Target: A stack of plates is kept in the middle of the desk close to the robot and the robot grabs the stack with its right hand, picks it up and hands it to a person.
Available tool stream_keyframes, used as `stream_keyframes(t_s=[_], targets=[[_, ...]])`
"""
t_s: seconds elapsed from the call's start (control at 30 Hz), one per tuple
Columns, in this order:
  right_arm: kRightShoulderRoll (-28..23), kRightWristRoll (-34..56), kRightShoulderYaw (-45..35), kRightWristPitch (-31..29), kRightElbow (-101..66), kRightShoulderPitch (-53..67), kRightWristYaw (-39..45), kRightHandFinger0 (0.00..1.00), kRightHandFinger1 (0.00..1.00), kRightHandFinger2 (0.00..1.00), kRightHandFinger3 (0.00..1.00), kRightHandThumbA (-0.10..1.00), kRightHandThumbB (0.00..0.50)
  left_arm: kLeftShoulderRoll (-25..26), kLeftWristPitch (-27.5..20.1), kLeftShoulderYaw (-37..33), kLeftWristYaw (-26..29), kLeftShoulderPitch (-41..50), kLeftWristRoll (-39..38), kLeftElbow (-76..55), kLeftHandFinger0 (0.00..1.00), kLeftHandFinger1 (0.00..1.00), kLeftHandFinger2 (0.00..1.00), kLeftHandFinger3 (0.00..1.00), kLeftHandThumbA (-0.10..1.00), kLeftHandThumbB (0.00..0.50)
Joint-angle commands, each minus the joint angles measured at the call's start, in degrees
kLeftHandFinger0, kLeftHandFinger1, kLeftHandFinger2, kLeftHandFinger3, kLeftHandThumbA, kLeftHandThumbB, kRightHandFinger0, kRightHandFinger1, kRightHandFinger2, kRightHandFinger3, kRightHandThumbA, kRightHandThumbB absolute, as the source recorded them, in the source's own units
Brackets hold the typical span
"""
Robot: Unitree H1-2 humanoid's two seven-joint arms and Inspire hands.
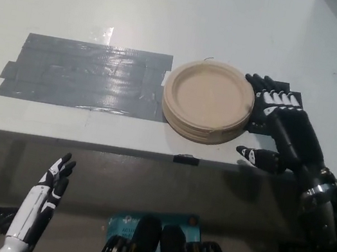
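The stack of tan plates sits flat on the white desk, face up, near the desk's front edge and a little right of middle. Being round, it has no long axis; its bowl side points straight up, and the lower plates peek out along the rim at 6 o'clock. A wide strip of dark tape runs across the desk from the stack's 9 o'clock side, and a darker patch of tape shows at its 3 o'clock side.

The black right hand is at the stack's 3 o'clock, just beside the rim, lying over the dark patch. It is spread wide and holds nothing: the fingers reach toward 11 o'clock alongside the rim, and the thumb juts out toward 9 o'clock near the desk's front edge, below the stack's 4 o'clock. Whether any fingertip touches the plates I cannot tell.

The white left hand rests below the desk edge at lower left, fingers apart, empty.
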Motion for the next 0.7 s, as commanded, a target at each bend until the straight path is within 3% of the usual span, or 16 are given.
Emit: stream_keyframes(t_s=[0.0,0.67], targets=[[-0.9,-3.4,1.2,-2.8,1.8,-3.7,-1.8,1.00,1.00,1.00,1.00,0.96,0.466,0.5,-0.9,0.3,0.1,-0.8,0.3,-1.8,1.00,1.00,1.00,1.00,1.00,0.000],[1.3,-8.0,5.3,-2.4,5.9,-6.7,-2.5,1.00,1.00,1.00,1.00,0.98,0.434,1.1,-1.6,-1.0,-1.0,-1.1,0.9,-1.7,1.00,1.00,1.00,1.00,1.00,0.000]])
